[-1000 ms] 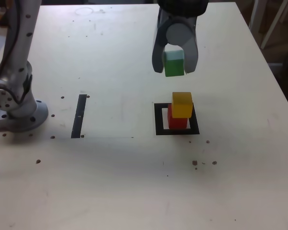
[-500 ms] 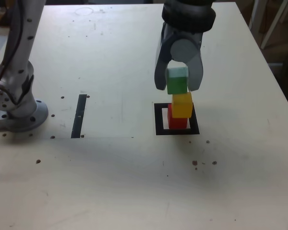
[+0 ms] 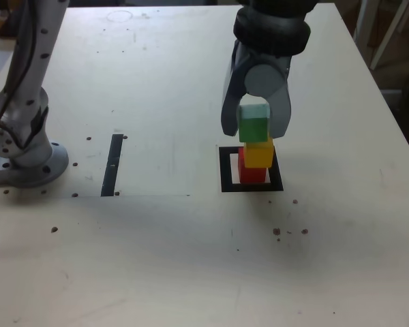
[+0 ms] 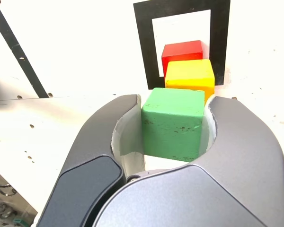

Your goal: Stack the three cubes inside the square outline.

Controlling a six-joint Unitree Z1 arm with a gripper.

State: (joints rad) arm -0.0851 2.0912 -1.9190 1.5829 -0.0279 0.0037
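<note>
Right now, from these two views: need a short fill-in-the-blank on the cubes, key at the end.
The jaws grip the ____ cube.
The yellow cube sits on top of the ____ cube.
The square outline is made of ____ tape.
The arm's base stands at the exterior view's ____ side.
Missing words: green; red; black; left.

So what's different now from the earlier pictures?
The gripper, with the green cube in its grip, came down and slightly toward the exterior view's right, nearing the yellow cube. The yellow and red cubes and the square outline stayed put.
</note>
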